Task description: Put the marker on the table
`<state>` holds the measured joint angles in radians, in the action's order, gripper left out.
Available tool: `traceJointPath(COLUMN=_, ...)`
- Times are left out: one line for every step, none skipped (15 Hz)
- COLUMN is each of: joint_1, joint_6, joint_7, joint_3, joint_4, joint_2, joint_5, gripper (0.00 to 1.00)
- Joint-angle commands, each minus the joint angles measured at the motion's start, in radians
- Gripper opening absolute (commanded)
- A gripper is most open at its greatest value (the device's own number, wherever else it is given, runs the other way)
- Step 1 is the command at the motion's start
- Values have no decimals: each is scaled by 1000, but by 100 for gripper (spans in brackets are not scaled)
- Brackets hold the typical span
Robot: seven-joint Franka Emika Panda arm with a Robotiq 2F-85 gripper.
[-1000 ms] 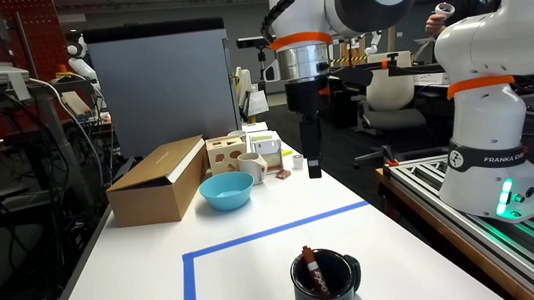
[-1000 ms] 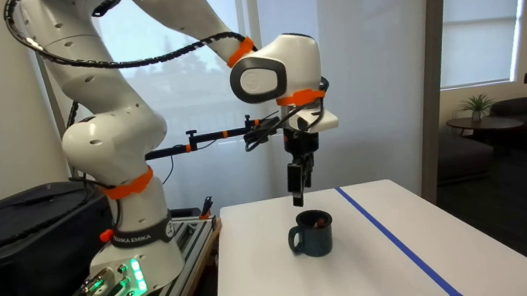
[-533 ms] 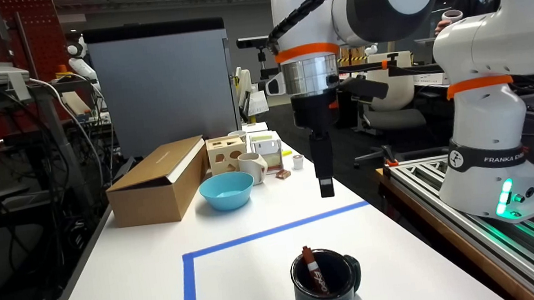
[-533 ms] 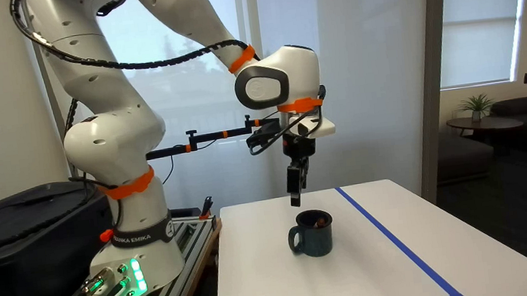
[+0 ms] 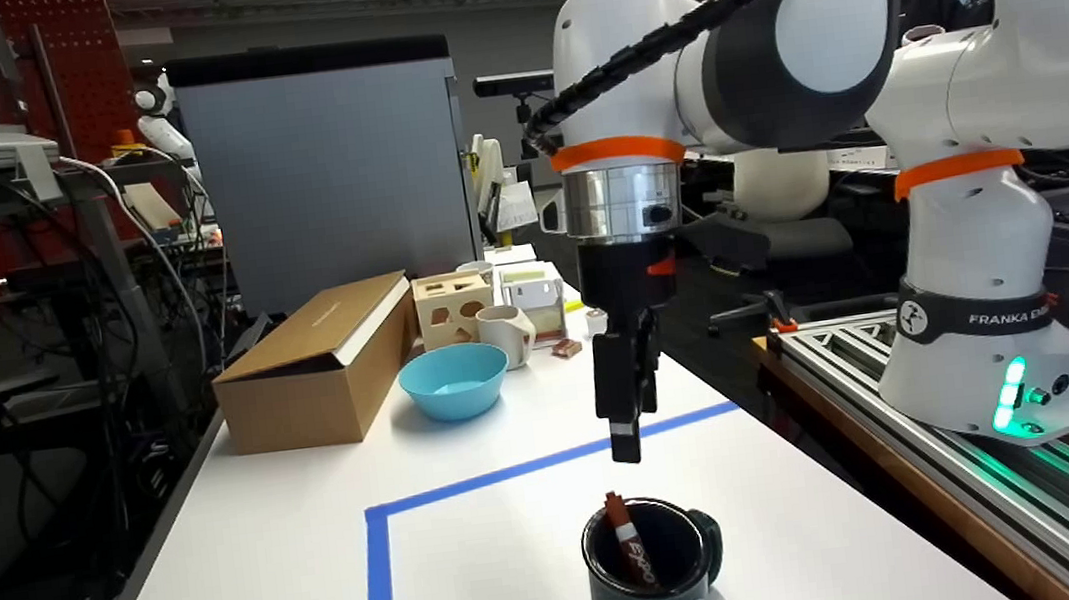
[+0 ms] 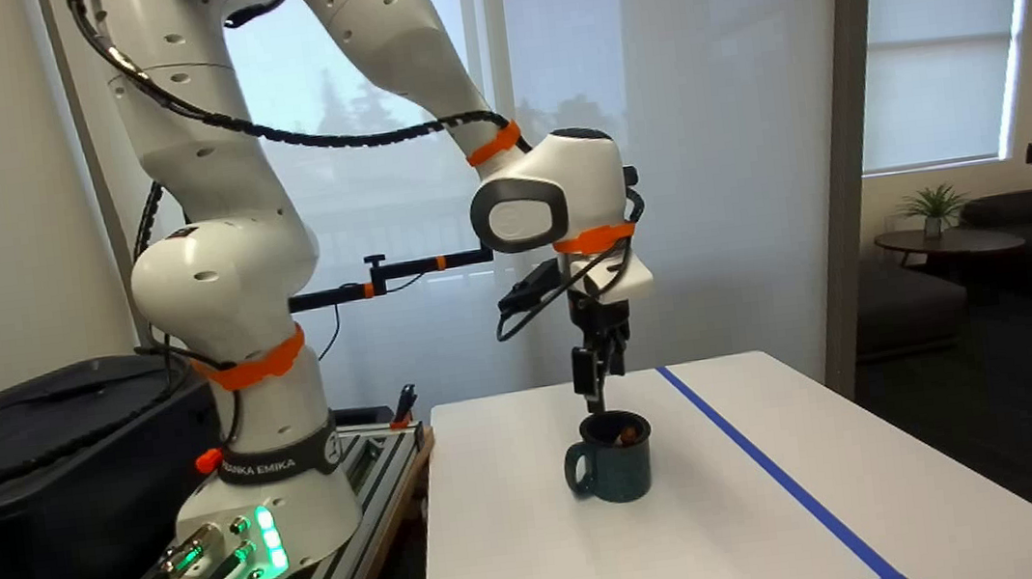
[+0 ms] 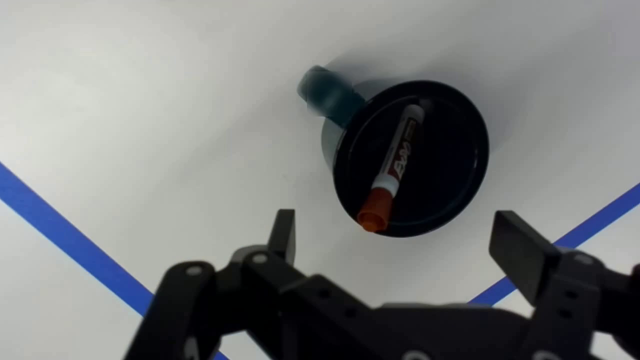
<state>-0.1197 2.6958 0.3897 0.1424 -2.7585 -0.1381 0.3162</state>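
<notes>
Bright window (image 6: 292,72), shadowed table (image 7: 200,165), blurred cup handle (image 7: 330,95)

Blue bowl (image 5: 457,395), cardboard box (image 5: 295,408), potted plant (image 6: 932,205)

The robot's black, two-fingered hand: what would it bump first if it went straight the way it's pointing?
Probably the dark green, round mug: the hand is open and points down toward it. The reddish-brown, pen-shaped marker leaning inside could come first, though; depth is unclear.
</notes>
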Motion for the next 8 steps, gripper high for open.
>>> traceJointPath(joint_1=-42, joint_6=131, joint_7=87, joint_3=30, joint_4=1, joint_2=73, joint_5=105, gripper=100)
traceJointPath(joint_1=-50, joint_6=167, joint_7=119, joint_3=41, joint_4=1, joint_2=97, joint_5=125, gripper=100)
traceJointPath(joint_1=-59, joint_6=191, joint_7=150, joint_3=50, joint_4=1, joint_2=115, joint_5=146, gripper=100)
traceJointPath(joint_1=-69, joint_6=168, joint_7=123, joint_3=52, joint_4=1, joint_2=118, joint_5=174, gripper=100)
traceJointPath(joint_1=-49, joint_6=144, joint_7=110, joint_3=38, joint_4=1, joint_2=99, joint_5=115, gripper=100)
traceJointPath(joint_1=-56, joint_6=145, joint_7=112, joint_3=43, joint_4=2, joint_2=112, joint_5=132, gripper=100)
traceJointPath(joint_1=-60, joint_6=146, joint_7=113, joint_3=45, joint_4=3, joint_2=119, joint_5=139, gripper=100)
traceJointPath(joint_1=-61, joint_6=146, joint_7=114, joint_3=45, joint_4=4, joint_2=122, joint_5=141, gripper=100)
